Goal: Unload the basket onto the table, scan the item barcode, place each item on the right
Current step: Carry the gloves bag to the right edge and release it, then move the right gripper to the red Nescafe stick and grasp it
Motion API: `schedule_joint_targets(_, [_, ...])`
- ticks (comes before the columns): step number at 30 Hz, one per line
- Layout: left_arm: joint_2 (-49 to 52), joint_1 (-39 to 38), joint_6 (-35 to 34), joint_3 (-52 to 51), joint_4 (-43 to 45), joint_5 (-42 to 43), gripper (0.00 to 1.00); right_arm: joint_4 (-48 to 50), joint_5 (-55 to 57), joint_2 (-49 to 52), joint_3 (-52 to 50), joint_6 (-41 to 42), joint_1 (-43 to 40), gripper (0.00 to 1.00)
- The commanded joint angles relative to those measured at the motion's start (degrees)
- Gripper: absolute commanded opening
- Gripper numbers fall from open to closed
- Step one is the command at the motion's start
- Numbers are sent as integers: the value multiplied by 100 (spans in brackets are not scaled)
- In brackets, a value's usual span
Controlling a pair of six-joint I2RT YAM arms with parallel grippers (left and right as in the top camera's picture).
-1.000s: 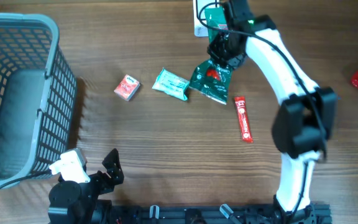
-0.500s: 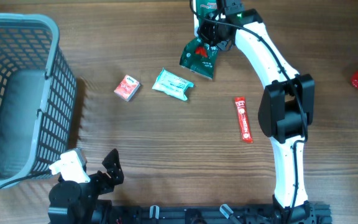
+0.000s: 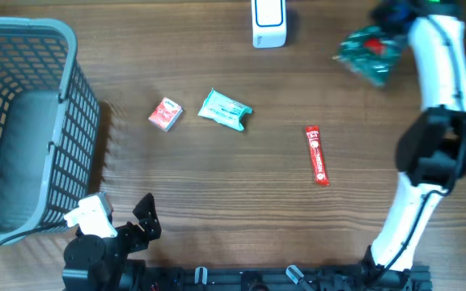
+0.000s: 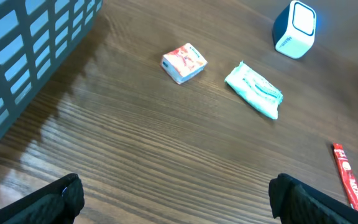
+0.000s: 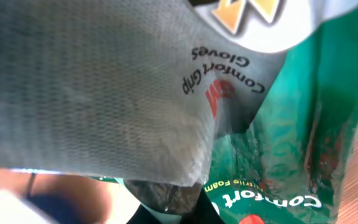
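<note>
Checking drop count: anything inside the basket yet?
Overhead shows only the grey floor inside the basket; no item visible. Its left side runs out of frame and the mesh walls screen the floor edges, so those parts can't be checked.

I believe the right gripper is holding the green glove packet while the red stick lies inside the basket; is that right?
Not quite. The red stick lies on the table, well outside the basket, as the overhead view shows. The rest stands: the right gripper is holding the green glove packet.
</note>
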Motion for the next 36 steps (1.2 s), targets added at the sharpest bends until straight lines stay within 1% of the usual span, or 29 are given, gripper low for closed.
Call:
schedule_joint_targets(1, [-24, 37, 114, -7, 9, 24, 100, 195, 686, 393, 15, -308, -654, 13])
schedule_joint_targets(4, [-24, 37, 114, -7, 9, 24, 100, 179, 664, 658, 15, -321, -1139, 22])
schedule_joint_targets(5, [-24, 37, 114, -7, 9, 24, 100, 179, 612, 680, 17, -468, -1250, 29])
schedule_joint_targets(6, [-24, 37, 114, -7, 9, 24, 100, 177, 459, 658, 52, -682, -1329, 44])
schedule_joint_targets(7, [-24, 37, 111, -7, 9, 24, 100, 101, 234, 581, 166, -898, -1405, 71])
schedule_joint_targets(8, [-24, 37, 114, -7, 9, 24, 100, -61, 142, 474, 328, -890, -1449, 94])
schedule_joint_targets(9, [-24, 37, 111, -7, 9, 24, 100, -286, 92, 354, 529, -894, -1471, 100])
schedule_joint_targets(12, [-24, 37, 114, -7, 9, 24, 100, -1276, -254, -214, 955, -844, -1443, 100])
schedule_joint_targets(13, [-24, 37, 114, -7, 9, 24, 100, -1670, -479, -490, 960, -608, -1390, 99])
schedule_joint_targets(14, [-24, 37, 111, -7, 9, 24, 100, -2297, -680, -774, 960, -151, -1268, 100])
schedule_joint_targets(16, [-24, 37, 114, -7, 9, 24, 100, -3169, -935, -997, 960, 310, -1029, 99])
schedule_joint_targets(19, [-24, 37, 114, -7, 9, 24, 100, -4271, -1158, -1043, 918, 168, -496, 100])
schedule_joint_targets(20, [-24, 37, 114, -7, 9, 24, 100, -4273, -1388, -1043, 774, -686, -227, 100])
schedule_joint_targets(21, [-24, 37, 114, -7, 9, 24, 100, -4273, -1628, -1043, 669, -1357, -17, 94])
schedule_joint_targets(22, [-24, 37, 114, -7, 9, 24, 100, -4273, -2035, -1043, 431, -2133, 352, 94])
schedule_joint_targets(24, [-24, 37, 114, -7, 9, 24, 100, -4273, -1987, -1043, 92, -2597, 866, 94])
schedule_joint_targets(25, [-24, 37, 114, -7, 9, 24, 100, -4275, -1657, -1043, -120, -2726, 1126, 91])
schedule_joint_targets(26, [-24, 37, 114, -7, 9, 24, 100, -4275, -1335, -1045, -323, -2712, 1353, 87])
schedule_joint_targets(29, [-24, 37, 114, -7, 9, 24, 100, -4275, -686, -1152, -1266, -2662, 2057, 87])
schedule_joint_targets(31, [-24, 37, 114, -7, 9, 24, 100, -4275, -229, -1381, -2017, -2306, 2459, 87])
schedule_joint_targets(32, [-24, 37, 114, -7, 9, 24, 100, -4236, 127, -1569, -2474, -1906, 2636, 86])
schedule_joint_targets(33, [-24, 37, 114, -7, 9, 24, 100, -4105, 352, -1768, -2874, -1617, 2741, 87])
schedule_joint_targets(34, [-24, 37, 114, -7, 9, 24, 100, -3906, 413, -1934, -3204, -1515, 2787, 87])
schedule_joint_targets(35, [-24, 37, 114, -7, 9, 24, 100, -3279, 393, -2291, -3950, -1381, 2793, 75])
schedule_joint_targets(36, [-24, 37, 114, -7, 9, 24, 100, -2914, 411, -2409, -4336, -1342, 2782, 70])
